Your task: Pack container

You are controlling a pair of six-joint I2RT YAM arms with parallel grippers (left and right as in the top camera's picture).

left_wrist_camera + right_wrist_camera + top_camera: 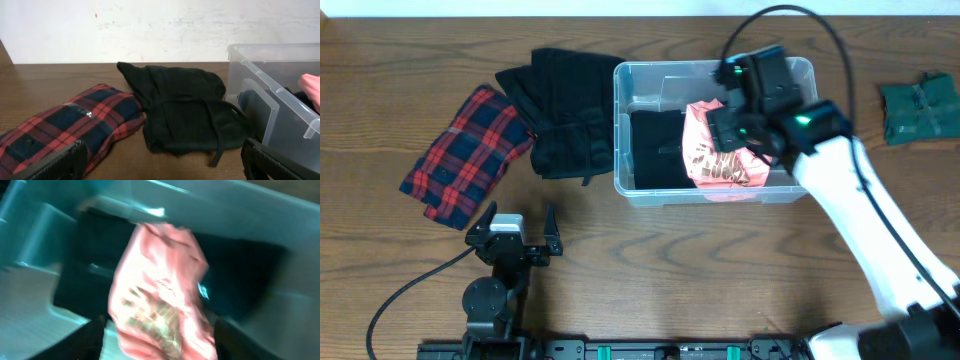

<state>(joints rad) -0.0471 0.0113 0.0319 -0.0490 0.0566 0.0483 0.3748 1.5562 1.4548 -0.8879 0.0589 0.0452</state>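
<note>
The clear container (621, 130) stands at the table's back centre. Inside it a black folded garment (655, 150) lies on the left and a pink printed garment (720, 160) is crumpled on the right. My right gripper (735, 130) hangs over the pink garment (160, 290). In the blurred right wrist view its jaws are apart, the gripper (160, 335) open with the pink cloth lying between the fingers above the container floor (30, 310). My left gripper (519, 209) rests near the front left, open and empty (162, 150), facing the black garment pile.
A red and navy plaid garment (465, 155) (65, 122) and a black garment pile (565, 110) (185, 110) lie left of the container. A green folded garment (918, 108) sits at the far right. A black cable (410, 285) runs along the front left.
</note>
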